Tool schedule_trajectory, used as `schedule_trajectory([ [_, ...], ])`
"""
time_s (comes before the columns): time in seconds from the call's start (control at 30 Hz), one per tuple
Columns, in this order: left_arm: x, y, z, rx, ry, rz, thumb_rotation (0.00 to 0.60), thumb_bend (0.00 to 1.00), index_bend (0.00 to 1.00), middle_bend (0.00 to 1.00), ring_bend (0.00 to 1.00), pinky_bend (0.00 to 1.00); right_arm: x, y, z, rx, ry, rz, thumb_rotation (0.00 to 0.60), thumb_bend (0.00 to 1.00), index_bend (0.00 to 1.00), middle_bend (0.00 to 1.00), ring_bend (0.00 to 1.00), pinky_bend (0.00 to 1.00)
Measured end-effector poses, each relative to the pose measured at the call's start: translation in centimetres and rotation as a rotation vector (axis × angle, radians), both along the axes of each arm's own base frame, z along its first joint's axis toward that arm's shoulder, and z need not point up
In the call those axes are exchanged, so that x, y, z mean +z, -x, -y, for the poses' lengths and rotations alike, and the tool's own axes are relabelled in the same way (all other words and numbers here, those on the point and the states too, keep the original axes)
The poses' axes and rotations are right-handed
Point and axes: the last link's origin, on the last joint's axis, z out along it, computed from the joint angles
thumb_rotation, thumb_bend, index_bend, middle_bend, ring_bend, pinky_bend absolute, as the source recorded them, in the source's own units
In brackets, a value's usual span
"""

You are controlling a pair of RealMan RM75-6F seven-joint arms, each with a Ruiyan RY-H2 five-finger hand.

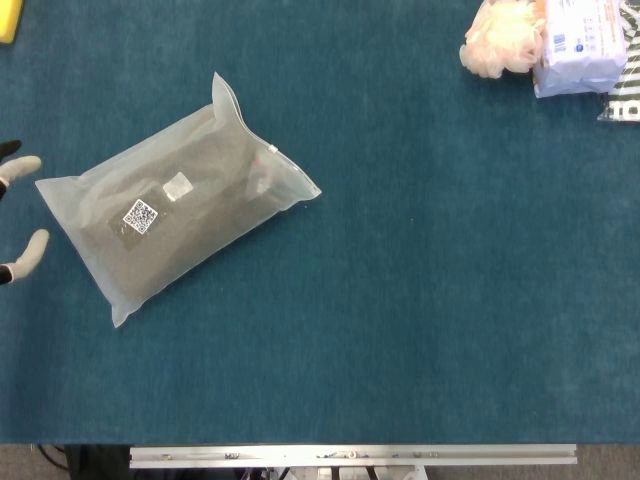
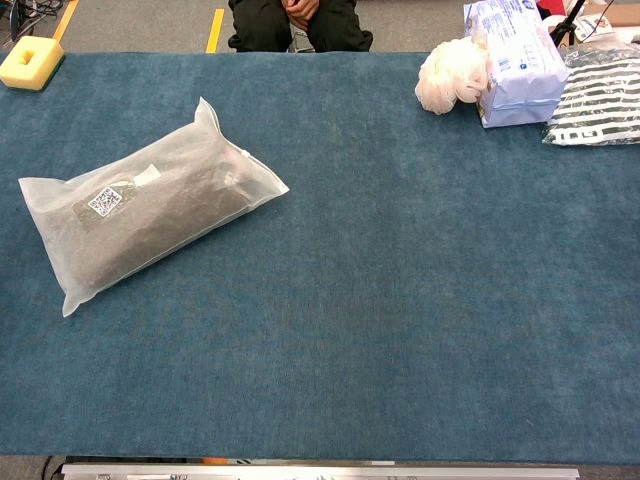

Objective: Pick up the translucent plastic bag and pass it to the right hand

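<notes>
The translucent plastic bag lies flat on the blue table, left of centre, with dark contents and a QR label showing through. The chest view shows the same bag lying diagonally. My left hand pokes in at the left edge of the head view, fingertips apart, just left of the bag's corner and touching nothing. The chest view shows no hand. My right hand is out of both views.
A yellow sponge sits at the far left corner. At the far right are a pale pink mesh bath puff, a white-blue package and a striped bag. A person sits behind the table's far edge.
</notes>
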Motion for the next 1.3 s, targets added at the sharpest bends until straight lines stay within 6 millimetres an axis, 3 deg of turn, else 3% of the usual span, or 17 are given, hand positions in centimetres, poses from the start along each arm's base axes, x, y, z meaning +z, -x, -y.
schedule_trajectory([
  [0.4, -0.6, -0.3, 0.1, -0.022, 0.069, -0.026, 0.6, 0.33, 0.21, 0.12, 0.05, 0.04, 0.2, 0.1, 0.0, -0.003, 0.008, 0.003, 0.6, 0.05, 0.0, 0.23, 0.09, 0.22],
  [0.67, -2.2, -1.0, 0.0, -0.066, 0.183, -0.105, 0.6, 0.32, 0.12, 0.1, 0.04, 0.04, 0.1, 0.2, -0.1, -0.005, 0.004, 0.002, 0.6, 0.05, 0.0, 0.23, 0.09, 0.22],
  [0.9, -4.8, -1.9, -0.5, -0.096, 0.27, -0.198, 0.57, 0.21, 0.01, 0.05, 0.01, 0.04, 0.4, 0.4, -0.2, -0.011, 0.013, 0.005, 0.6, 0.05, 0.0, 0.22, 0.09, 0.22],
  [1.1, -7.9, -2.3, -0.8, -0.085, 0.376, -0.219, 0.529, 0.18, 0.0, 0.0, 0.0, 0.04, 0.6, 0.7, -0.3, -0.02, 0.02, 0.009, 0.6, 0.05, 0.0, 0.23, 0.1, 0.22],
  [1.3, -10.7, -2.1, -1.3, -0.055, 0.437, -0.223, 0.557, 0.18, 0.0, 0.0, 0.0, 0.04, 0.7, 0.9, -0.4, -0.026, 0.023, 0.01, 0.6, 0.05, 0.0, 0.23, 0.1, 0.22],
])
